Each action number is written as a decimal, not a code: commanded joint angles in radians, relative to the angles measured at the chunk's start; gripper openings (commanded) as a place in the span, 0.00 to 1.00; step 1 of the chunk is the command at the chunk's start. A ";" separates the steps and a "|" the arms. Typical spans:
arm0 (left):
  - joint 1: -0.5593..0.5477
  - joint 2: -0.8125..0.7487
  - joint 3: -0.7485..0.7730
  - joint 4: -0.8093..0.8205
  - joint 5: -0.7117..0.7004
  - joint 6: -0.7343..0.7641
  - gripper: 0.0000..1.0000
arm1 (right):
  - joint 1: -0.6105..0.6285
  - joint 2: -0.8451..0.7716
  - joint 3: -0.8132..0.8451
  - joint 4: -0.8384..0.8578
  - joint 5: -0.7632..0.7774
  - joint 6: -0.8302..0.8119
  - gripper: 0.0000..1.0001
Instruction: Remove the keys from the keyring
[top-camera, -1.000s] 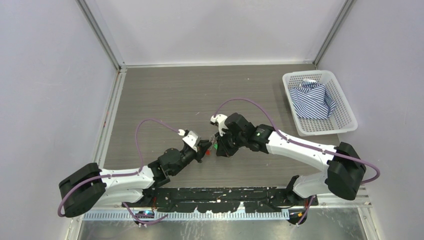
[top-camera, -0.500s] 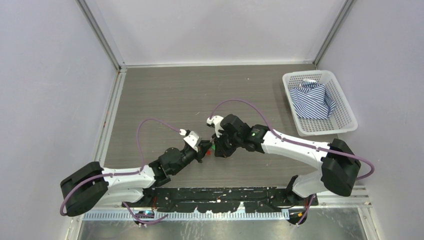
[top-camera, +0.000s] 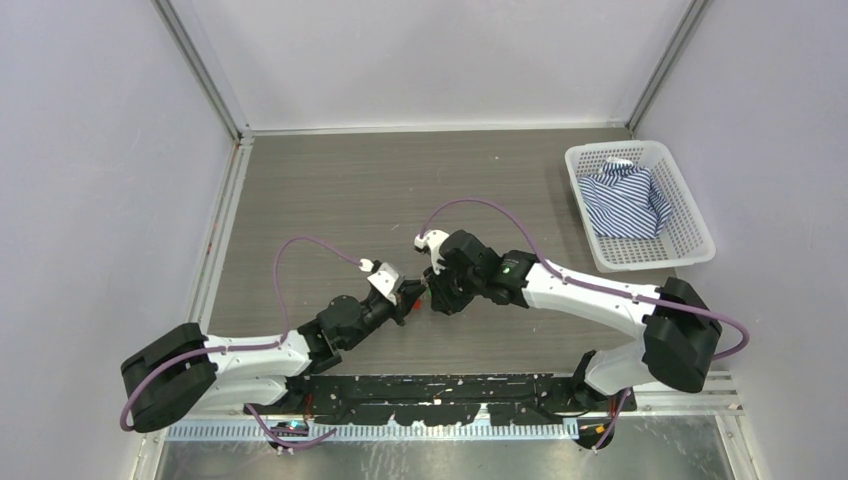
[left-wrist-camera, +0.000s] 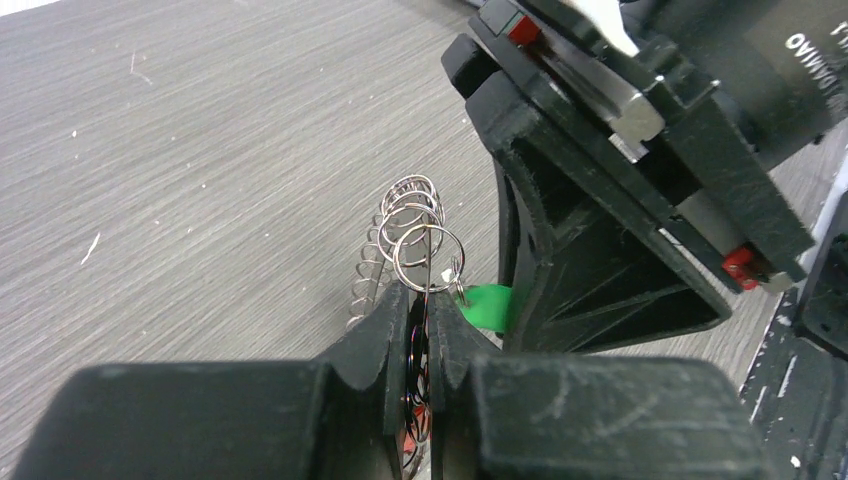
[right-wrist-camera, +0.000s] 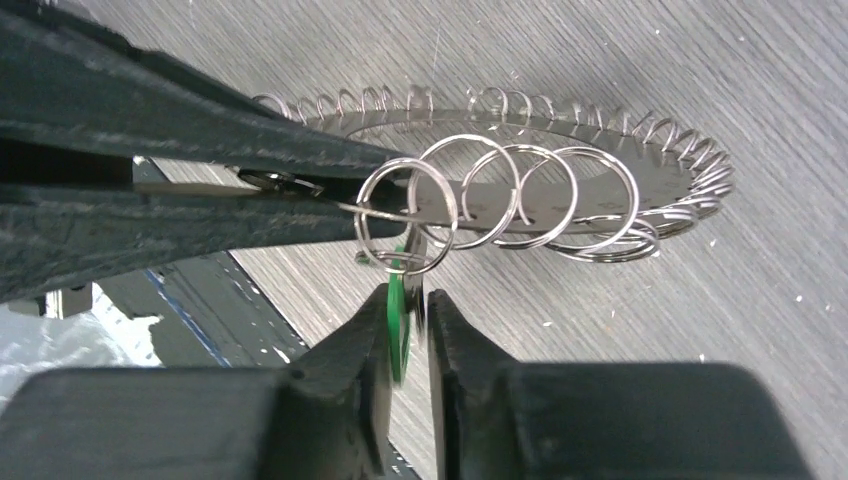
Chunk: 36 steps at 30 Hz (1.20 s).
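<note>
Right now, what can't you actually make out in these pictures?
Top view: the keys are too small, buried between the left gripper and right gripper.
Left wrist view: the right gripper blocks part of the green key head; the left fingers hide how the wire ring is held.

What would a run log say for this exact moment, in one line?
left gripper: shut on small ring | right gripper: around green key, grip unclear | keyring: between the two grippers

Grey wood-grain table (top-camera: 330, 190); white mesh basket (top-camera: 652, 257) (striped cloth (top-camera: 625, 205) inside) at its far right
</note>
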<state>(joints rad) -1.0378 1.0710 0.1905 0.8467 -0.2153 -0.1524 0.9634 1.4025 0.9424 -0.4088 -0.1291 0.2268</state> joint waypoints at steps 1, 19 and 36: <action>-0.004 -0.028 0.011 0.175 -0.012 0.013 0.00 | -0.002 -0.078 0.017 0.013 0.030 0.029 0.29; -0.002 0.024 0.004 0.265 -0.053 0.043 0.00 | -0.158 -0.212 0.111 0.022 -0.082 0.430 0.40; -0.002 0.041 0.011 0.313 -0.042 0.060 0.00 | -0.186 -0.168 0.096 0.035 -0.107 0.595 0.29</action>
<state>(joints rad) -1.0386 1.1141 0.1902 1.0279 -0.2474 -0.1143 0.7769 1.2373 1.0344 -0.3977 -0.2379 0.7792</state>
